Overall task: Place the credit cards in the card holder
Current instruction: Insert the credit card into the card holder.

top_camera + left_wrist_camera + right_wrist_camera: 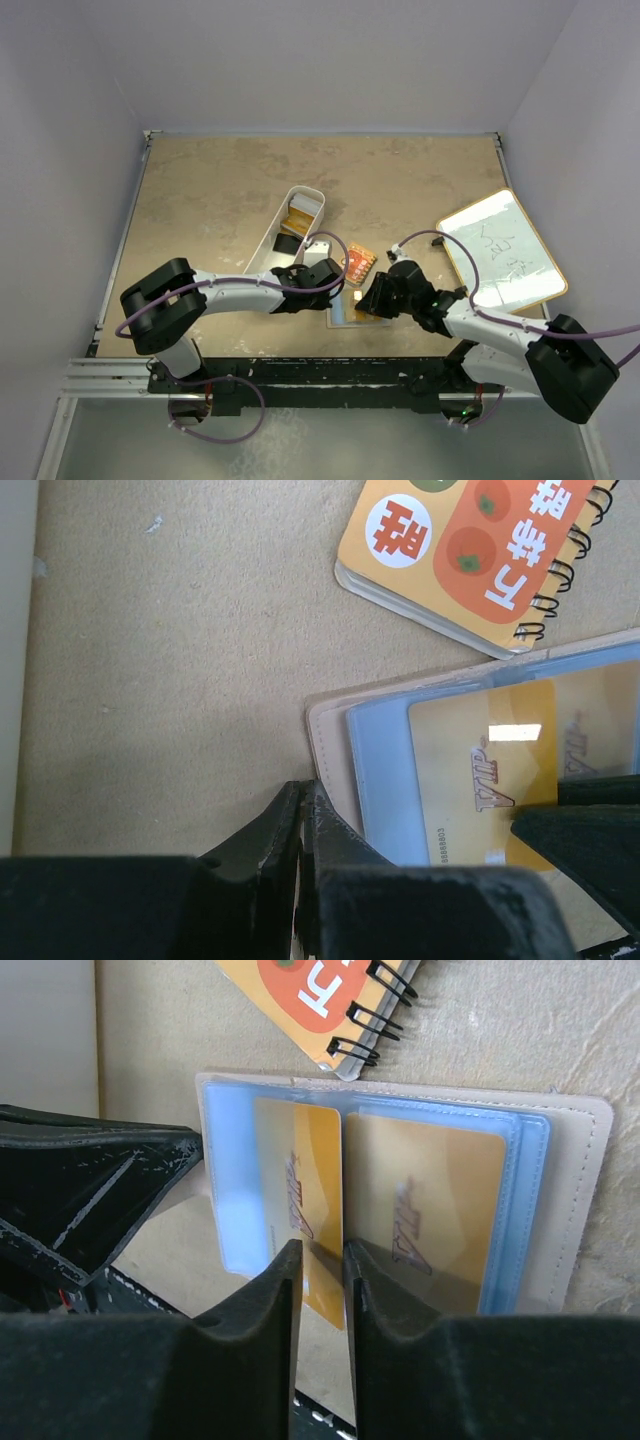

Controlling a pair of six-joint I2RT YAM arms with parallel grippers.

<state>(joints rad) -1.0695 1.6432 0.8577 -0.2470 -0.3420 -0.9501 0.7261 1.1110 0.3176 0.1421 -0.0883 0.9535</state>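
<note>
The card holder (585, 1210) is pale beige with tonal stitching, and its inner sleeves are translucent light blue. The credit cards (425, 1200) in the sleeves are orange-gold with dark script lettering. At the holder's 12 o'clock, the spiral notebook (300, 1000) is orange with red-orange round fruit, white characters and black wire. The tabletop (180, 680) is mottled tan. The left pincer (302, 810) and right pincer (320, 1260) are black. At the holder's 11 o'clock in the top view, the bin (270, 230) is white.

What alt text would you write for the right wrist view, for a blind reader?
An open beige card holder lies on the table with one gold card in its clear blue sleeve and a second gold card sticking partly out, between the nearly closed fingers of the right gripper. An orange spiral notebook lies just beyond.
</note>
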